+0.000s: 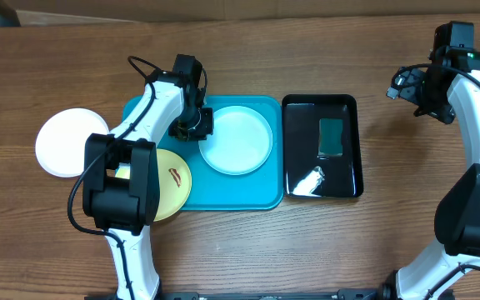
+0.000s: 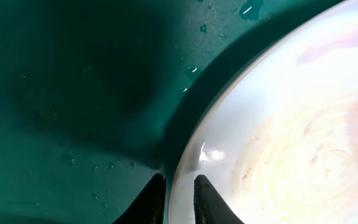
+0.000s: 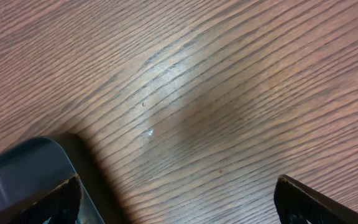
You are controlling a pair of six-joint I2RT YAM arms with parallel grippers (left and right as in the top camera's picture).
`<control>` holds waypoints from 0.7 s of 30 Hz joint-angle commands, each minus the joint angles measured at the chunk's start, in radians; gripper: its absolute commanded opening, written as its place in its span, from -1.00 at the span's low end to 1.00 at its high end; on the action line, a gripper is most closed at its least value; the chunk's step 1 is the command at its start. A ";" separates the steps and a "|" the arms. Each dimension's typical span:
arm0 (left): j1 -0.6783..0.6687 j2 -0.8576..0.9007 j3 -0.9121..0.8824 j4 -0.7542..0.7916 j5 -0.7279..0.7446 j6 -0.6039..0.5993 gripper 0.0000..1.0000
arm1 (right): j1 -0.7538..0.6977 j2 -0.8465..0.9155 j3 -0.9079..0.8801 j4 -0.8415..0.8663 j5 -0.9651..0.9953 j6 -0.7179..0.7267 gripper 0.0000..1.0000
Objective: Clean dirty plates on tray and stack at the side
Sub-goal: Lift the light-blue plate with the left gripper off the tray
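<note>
The pale aqua plate point(image 1: 236, 140) lies on the turquoise tray point(image 1: 265, 198). My left gripper point(image 1: 192, 125) is at the plate's left rim. In the left wrist view its fingers point(image 2: 179, 199) straddle that rim, still slightly open around the aqua plate point(image 2: 278, 124), which shows faint pinkish streaks, with wet tray point(image 2: 73, 93) to the left. A yellow-green plate point(image 1: 173, 179) with a reddish-brown smear sits at the tray's front left, partly under my left arm. A white plate point(image 1: 67, 142) rests on the table left of the tray. My right gripper point(image 1: 405, 85) hangs open over bare wood point(image 3: 176, 199).
A glossy black tray point(image 1: 286, 150) stands right of the turquoise tray, holding a dark green sponge point(image 1: 332, 137) and a white glint near its front. Its corner point(image 3: 17, 168) shows by the right gripper's left finger. Wooden tabletop lies all around.
</note>
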 commanded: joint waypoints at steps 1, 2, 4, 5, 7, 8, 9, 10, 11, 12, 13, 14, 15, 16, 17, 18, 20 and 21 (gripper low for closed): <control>-0.004 0.003 -0.006 -0.004 0.006 -0.010 -0.61 | -0.002 -0.018 0.008 0.003 -0.001 0.007 1.00; -0.004 0.003 -0.007 -0.005 0.006 -0.010 -0.63 | -0.002 -0.018 0.008 0.003 -0.001 0.007 1.00; -0.004 0.003 -0.007 -0.005 0.006 -0.010 -0.64 | -0.002 -0.018 0.008 0.003 -0.001 0.007 1.00; -0.004 0.003 -0.008 -0.005 0.006 -0.010 -0.65 | -0.002 -0.018 0.008 0.003 -0.001 0.007 1.00; -0.004 0.003 -0.008 -0.005 0.006 -0.011 -0.66 | -0.002 -0.018 0.008 0.003 0.000 0.007 1.00; -0.004 0.003 -0.012 -0.002 0.006 -0.011 -0.66 | -0.002 -0.018 0.008 0.003 -0.001 0.007 1.00; -0.004 0.003 -0.018 0.002 0.006 -0.011 -0.66 | -0.002 -0.018 0.008 0.003 -0.001 0.007 1.00; -0.004 0.003 -0.023 0.005 0.006 -0.011 -0.66 | -0.002 -0.018 0.008 0.003 -0.001 0.007 1.00; -0.004 0.003 -0.031 0.010 0.006 -0.012 -0.67 | -0.002 -0.018 0.008 0.003 -0.001 0.007 1.00; -0.004 0.003 -0.038 0.016 0.006 -0.019 -0.67 | -0.002 -0.018 0.008 0.003 -0.001 0.007 1.00; -0.004 0.003 -0.042 0.021 0.006 -0.019 -0.68 | -0.002 -0.018 0.008 0.003 -0.001 0.007 1.00; -0.004 0.003 -0.042 0.022 0.006 -0.018 -0.76 | -0.002 -0.018 0.008 0.003 -0.001 0.007 1.00; -0.004 0.003 -0.042 0.025 0.006 -0.018 -0.89 | -0.002 -0.018 0.008 0.003 -0.001 0.007 1.00; -0.003 0.003 -0.040 0.025 0.006 -0.019 -0.92 | -0.002 -0.018 0.008 0.003 -0.001 0.007 1.00; -0.002 0.003 -0.035 0.025 0.006 -0.018 -0.92 | -0.002 -0.018 0.008 0.003 -0.001 0.007 1.00; 0.000 0.003 -0.030 0.023 0.005 -0.018 -0.92 | -0.002 -0.018 0.008 0.003 -0.001 0.007 1.00; 0.005 0.003 -0.011 0.005 -0.010 -0.018 -0.92 | -0.002 -0.018 0.008 0.003 -0.001 0.007 1.00; 0.007 0.003 0.002 -0.011 -0.018 -0.018 -0.92 | -0.002 -0.018 0.008 0.003 -0.001 0.007 1.00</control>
